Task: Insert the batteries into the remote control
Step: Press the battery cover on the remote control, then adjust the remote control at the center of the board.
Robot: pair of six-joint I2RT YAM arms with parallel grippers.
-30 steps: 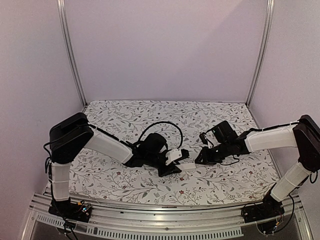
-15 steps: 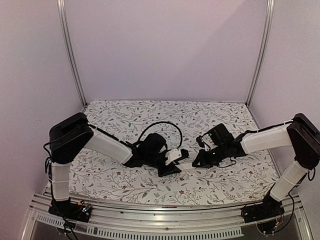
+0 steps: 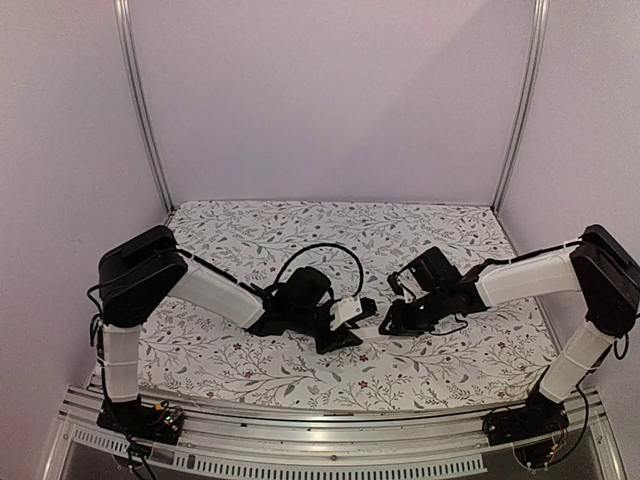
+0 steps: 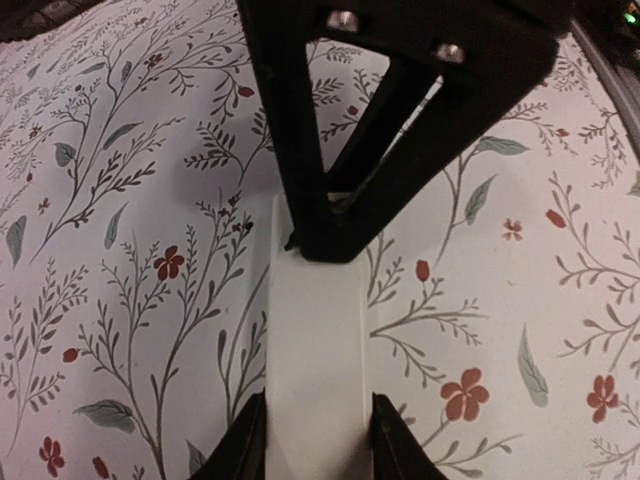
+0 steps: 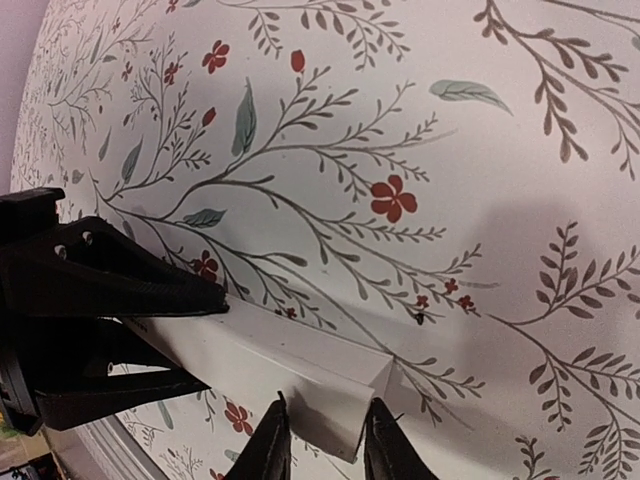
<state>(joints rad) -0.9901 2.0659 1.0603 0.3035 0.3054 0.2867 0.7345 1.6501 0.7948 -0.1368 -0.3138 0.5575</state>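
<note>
Top cam high at near edge, looking down over bench (image 3: 300,225); wrist cams close, facing, sharing remote control (image 4: 315,360).

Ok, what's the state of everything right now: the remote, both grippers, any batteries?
remote control: horizontal, down at the cloth, one end between each gripper's jaws.
left gripper: shut on the remote control's near end.
right gripper: jaws straddling the opposite end; whether it grips cannot be told.
batteries: none in view.
floral cloth: spread flat.
</note>
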